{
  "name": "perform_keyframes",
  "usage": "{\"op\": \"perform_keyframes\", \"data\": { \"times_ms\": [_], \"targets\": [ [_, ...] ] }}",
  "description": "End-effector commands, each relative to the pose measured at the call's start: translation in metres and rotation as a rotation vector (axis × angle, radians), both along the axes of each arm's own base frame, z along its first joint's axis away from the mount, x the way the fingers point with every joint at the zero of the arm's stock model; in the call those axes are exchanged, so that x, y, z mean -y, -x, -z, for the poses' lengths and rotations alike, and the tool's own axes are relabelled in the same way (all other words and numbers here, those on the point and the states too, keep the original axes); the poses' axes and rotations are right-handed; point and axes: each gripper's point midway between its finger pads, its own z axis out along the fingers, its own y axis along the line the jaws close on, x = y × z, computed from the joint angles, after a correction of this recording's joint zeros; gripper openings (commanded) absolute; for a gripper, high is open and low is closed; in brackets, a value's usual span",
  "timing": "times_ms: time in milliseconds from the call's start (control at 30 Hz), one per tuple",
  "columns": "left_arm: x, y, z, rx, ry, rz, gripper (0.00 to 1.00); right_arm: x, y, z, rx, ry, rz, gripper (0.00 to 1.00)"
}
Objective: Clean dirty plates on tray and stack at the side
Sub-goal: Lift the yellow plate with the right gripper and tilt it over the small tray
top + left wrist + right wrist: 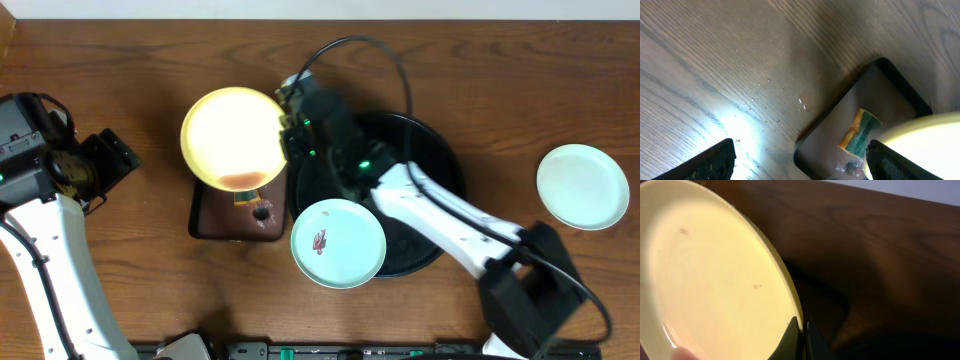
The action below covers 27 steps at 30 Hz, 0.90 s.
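Note:
My right gripper (287, 135) is shut on the rim of the pale yellow plate (233, 137) and holds it tilted above the brown rectangular tray (205, 215). The plate fills the left half of the right wrist view (710, 280), pinched between the fingers (802, 332). A reddish-brown smear sits at its lower edge. A mint-blue plate with a red smear (338, 243) rests on the front left rim of the black tray (440, 160). A clean mint-blue plate (582, 187) lies on the table at the far right. My left gripper (800, 162) is open and empty, left of the brown tray.
A yellow and green sponge (859, 134) lies in the brown rectangular tray (875, 95), partly under the yellow plate (930, 145). Water drops lie on the wood near the left gripper. The right arm reaches across the black tray.

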Motion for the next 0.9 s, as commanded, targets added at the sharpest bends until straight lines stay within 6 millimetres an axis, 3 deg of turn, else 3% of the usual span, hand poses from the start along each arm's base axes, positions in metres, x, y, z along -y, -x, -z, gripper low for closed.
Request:
{"op": "perform_keyframes", "data": {
  "times_ms": [0, 167, 533, 867],
  "targets": [
    [-0.003, -0.001, -0.005, 0.007, -0.008, -0.008, 0.85, -0.017, -0.001, 0.012, 0.127, 0.106, -0.048, 0.01],
    [-0.003, -0.001, -0.005, 0.007, -0.008, -0.008, 0.85, -0.034, 0.0, -0.01, 0.322, 0.165, -0.124, 0.01],
    [-0.003, -0.001, -0.005, 0.007, -0.008, -0.008, 0.85, -0.035, -0.001, -0.023, 0.412, 0.216, -0.138, 0.01],
    [-0.003, -0.001, -0.005, 0.007, -0.008, -0.008, 0.85, -0.03, 0.002, -0.071, 0.651, 0.367, -0.077, 0.01]
  ]
}}
